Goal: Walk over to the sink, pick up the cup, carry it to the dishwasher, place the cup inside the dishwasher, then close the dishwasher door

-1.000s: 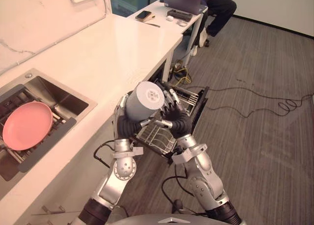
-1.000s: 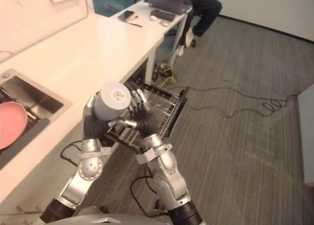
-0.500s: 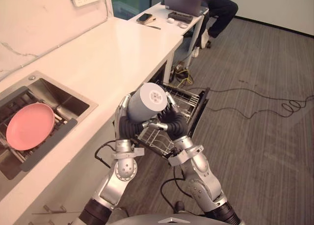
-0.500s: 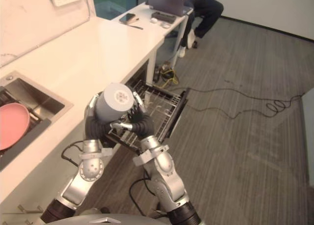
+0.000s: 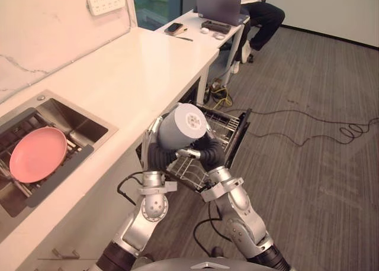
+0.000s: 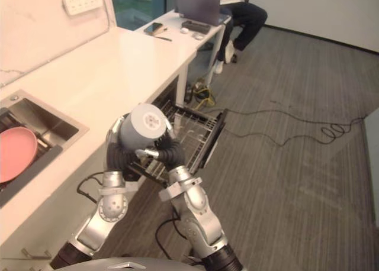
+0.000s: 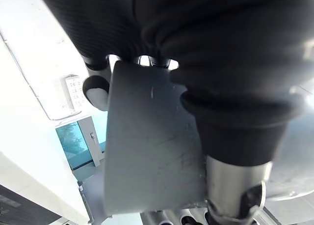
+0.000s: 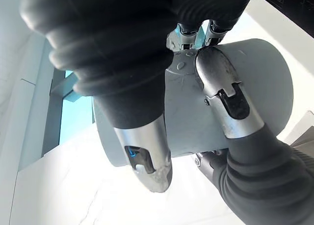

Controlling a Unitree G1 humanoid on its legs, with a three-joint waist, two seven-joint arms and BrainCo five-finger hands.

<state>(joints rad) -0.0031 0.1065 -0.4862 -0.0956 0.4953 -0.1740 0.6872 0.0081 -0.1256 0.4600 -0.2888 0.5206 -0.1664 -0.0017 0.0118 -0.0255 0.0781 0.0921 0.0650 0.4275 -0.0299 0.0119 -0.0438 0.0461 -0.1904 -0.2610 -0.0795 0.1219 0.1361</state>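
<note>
Whole head view has shifted over the last second, with more wall and desk showing at 12, so that's the camera moving, not the scene. Relative to the rack (image 5: 222, 129) the cup (image 5: 182, 126) has barely travelled; its closed base now tips a bit more toward 2. Cup is off the counter (image 5: 130, 64), held by the left hand, with the right still open around it, just at the rack's 9 o'clock edge and above the wires, not inside yet. Left hand (image 5: 155, 149) has fingers curled on the cup's wall from 8, right hand (image 5: 208, 152) is open around it from 4; the wrist views confirm thumbs and fingers around the grey wall from both sides. Right hand has come in closer around the cup. Sink (image 5: 77, 120) with the pink plate (image 5: 38, 154) sits well off at 9. My read: pickup and carry are done and we're at the handover before placement. Next is to close the right hand on the cup, let go with the left, lower it toward 3 into the rack, release, then shut the door (image 5: 241, 135), which is open.
</note>
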